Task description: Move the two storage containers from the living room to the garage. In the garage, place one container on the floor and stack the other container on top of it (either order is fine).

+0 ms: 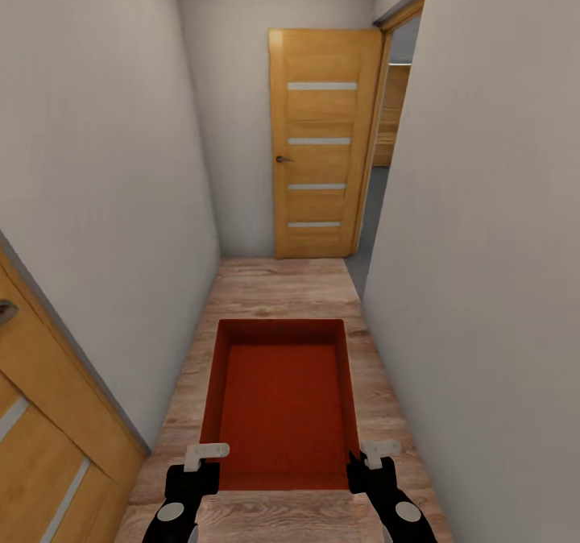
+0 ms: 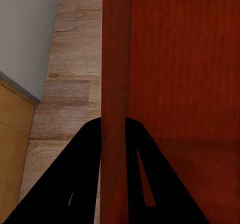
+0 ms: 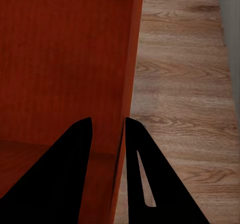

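Both grippers pinch one storage container (image 1: 282, 402), the left gripper (image 1: 199, 466) on its left wall, the right gripper (image 1: 364, 466) on its right wall, carrying it above the hallway's wood-plank floor (image 1: 278, 289) toward a wooden door (image 1: 322, 144).

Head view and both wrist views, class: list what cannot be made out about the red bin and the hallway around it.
- Room past the open doorway: cut off by the wall.
- Left door: cut by the head view's edge.
- Bin's underside: hidden by its own base.
- Bin's far end: cut off in both wrist views.
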You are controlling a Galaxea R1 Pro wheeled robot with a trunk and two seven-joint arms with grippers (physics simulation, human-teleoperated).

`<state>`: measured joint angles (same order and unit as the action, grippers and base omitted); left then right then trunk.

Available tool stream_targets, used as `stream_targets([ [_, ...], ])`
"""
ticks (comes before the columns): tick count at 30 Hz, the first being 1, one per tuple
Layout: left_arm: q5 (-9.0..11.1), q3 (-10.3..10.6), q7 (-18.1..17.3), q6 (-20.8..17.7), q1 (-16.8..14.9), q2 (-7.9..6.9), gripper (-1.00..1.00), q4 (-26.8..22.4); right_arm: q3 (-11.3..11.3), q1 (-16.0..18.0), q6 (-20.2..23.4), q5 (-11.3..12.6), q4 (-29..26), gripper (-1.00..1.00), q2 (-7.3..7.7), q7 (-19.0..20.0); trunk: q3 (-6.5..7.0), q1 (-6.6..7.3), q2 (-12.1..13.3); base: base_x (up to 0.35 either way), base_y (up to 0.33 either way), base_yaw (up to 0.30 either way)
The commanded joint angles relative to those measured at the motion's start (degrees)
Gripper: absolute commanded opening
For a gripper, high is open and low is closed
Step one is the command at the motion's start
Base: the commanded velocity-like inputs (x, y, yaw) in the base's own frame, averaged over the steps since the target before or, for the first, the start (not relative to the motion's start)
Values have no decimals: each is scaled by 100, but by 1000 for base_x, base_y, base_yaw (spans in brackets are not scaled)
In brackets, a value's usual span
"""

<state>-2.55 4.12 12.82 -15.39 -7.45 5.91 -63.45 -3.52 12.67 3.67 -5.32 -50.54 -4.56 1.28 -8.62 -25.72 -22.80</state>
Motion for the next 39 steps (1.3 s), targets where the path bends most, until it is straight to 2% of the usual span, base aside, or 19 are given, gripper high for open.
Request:
stream_targets([
  [1,-44,-104,45,-48,-5,-1,-100,-18,1,0,37,-39,-17,-100,0,30,-12,-7,-12,323,0,0],
  [39,-41,-104,46,-43,-4,-11,-100,-18,-6,2,37,-39,-10,-100,5,32,-12,-7,-12,323,5,0],
])
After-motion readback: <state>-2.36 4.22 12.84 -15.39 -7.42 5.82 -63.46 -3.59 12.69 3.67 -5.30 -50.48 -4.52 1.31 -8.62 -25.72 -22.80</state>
